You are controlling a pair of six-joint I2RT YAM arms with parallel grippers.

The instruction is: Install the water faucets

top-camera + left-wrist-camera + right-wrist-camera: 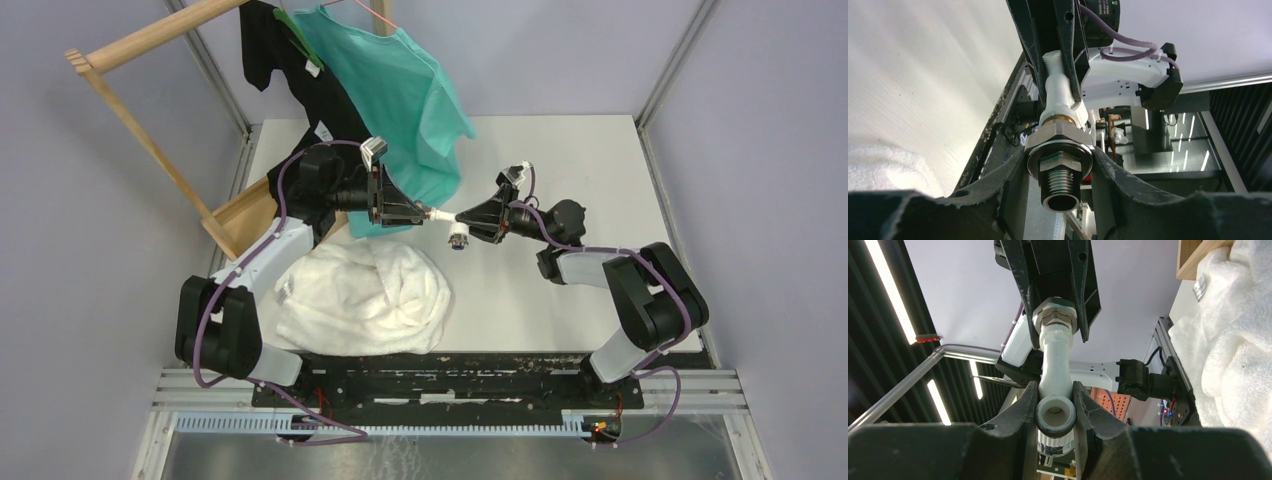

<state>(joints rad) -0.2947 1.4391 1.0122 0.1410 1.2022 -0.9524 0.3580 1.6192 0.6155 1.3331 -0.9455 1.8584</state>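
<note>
The two grippers meet in mid-air above the table centre, holding one faucet between them. My left gripper (418, 212) (1060, 170) is shut on the silver threaded fitting (1060, 165), whose threaded end points at the left wrist camera. The white plastic spout (444, 216) (1058, 92) (1055, 367) is joined to the fitting (1054, 315) and runs across to my right gripper (466, 218) (1055, 412), which is shut on the spout's open round end. The faucet's ribbed knob with a blue dot (459, 240) hangs below the spout.
A rumpled white towel (360, 295) lies on the table (580, 160) below the left arm. A teal shirt (405, 100) and a black garment (290, 70) hang from a wooden rack (150, 140) at the back left. A metal frame post (670, 70) rises at the back right.
</note>
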